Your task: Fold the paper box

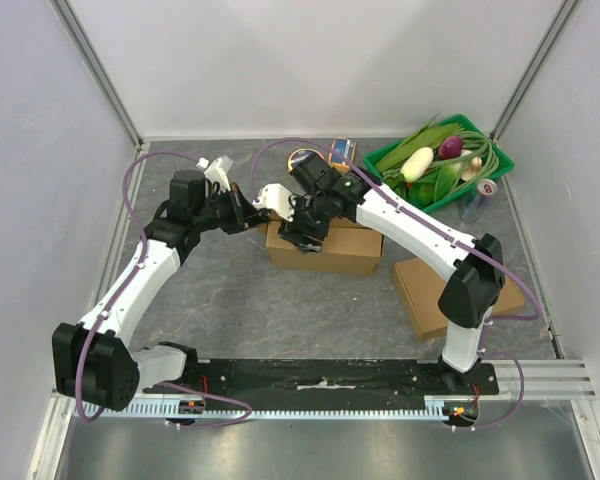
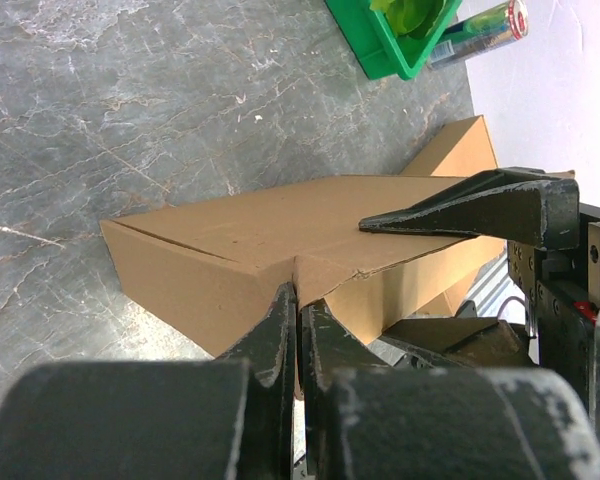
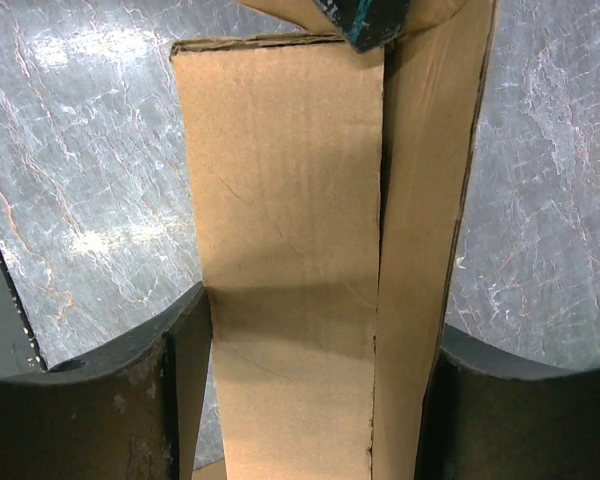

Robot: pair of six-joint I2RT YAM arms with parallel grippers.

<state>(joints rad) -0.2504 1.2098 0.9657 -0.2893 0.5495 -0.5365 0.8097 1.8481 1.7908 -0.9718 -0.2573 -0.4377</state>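
**newbie:** What can't you actually see at this point?

**regular:** Quite a bit, tbh. From the top camera both wrists crowd over the paper box (image 1: 330,258), so most of its top face is hidden from you. The right wrist view cuts the box off at top and bottom. All it gives you of the left gripper (image 2: 298,300) is one dark tip poking in at the upper edge. The right gripper (image 3: 320,330) is spread wide, with a finger on either side of the box. You can't tell whether its pads really press on the cardboard.

**newbie:** And the left one? The box?

**regular:** Left is pressed together, pinching a flap corner at the box's end. The box is plain brown cardboard, long and low. It sits mid-worktop (image 1: 280,310) between your two arms. Up close, its upper face shows a wide panel and a narrow one meeting along a lengthwise seam, with slightly ragged edges. A closed cardboard box (image 1: 425,290) lies just beside it on the right. The green basket (image 2: 375,45) and a can (image 2: 480,28) are well apart, at the far right.
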